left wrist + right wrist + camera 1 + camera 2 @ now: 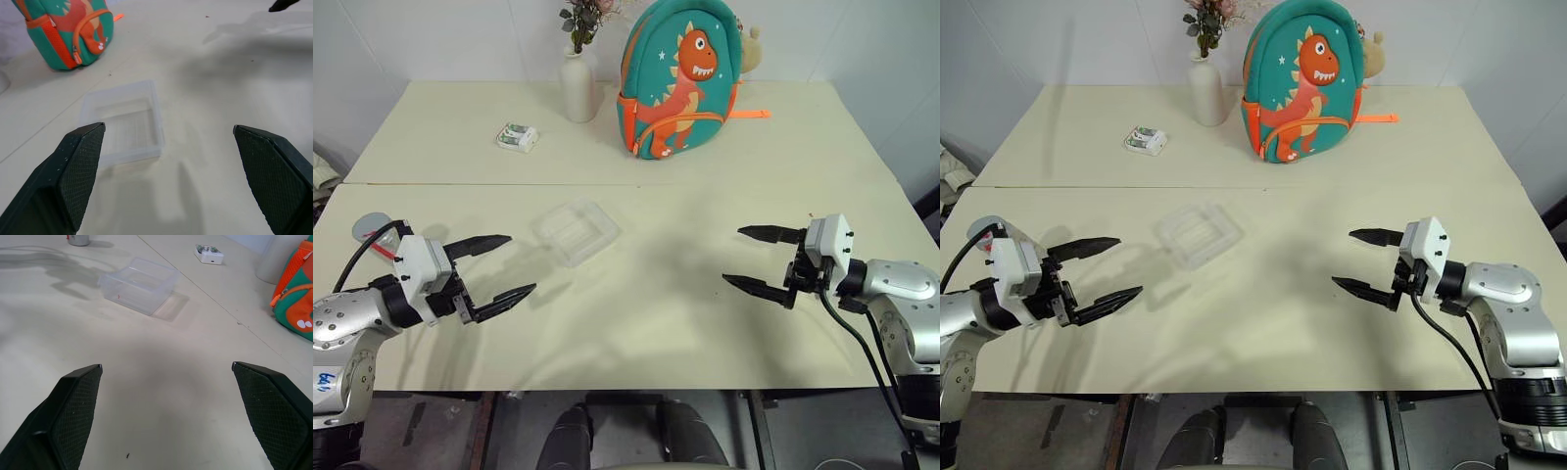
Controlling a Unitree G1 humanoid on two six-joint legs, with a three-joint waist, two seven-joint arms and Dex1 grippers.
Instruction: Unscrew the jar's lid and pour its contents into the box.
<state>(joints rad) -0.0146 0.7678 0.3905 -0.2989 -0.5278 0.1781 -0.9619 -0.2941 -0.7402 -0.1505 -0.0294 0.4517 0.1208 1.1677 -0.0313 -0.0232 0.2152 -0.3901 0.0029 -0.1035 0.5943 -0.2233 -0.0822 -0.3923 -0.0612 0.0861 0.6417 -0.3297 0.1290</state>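
The jar (374, 230) sits at the left gripper's (499, 265) nine o'clock, outside its wide jaws; the right gripper (756, 259) gapes too.

A plain test room: 2 cream tables (636, 323) pushed together against bare white tiled walls (431, 39).

My left arm hides most of the jar (372, 230); I can't make out its contents, and the packet's (518, 137) print is too small to read.
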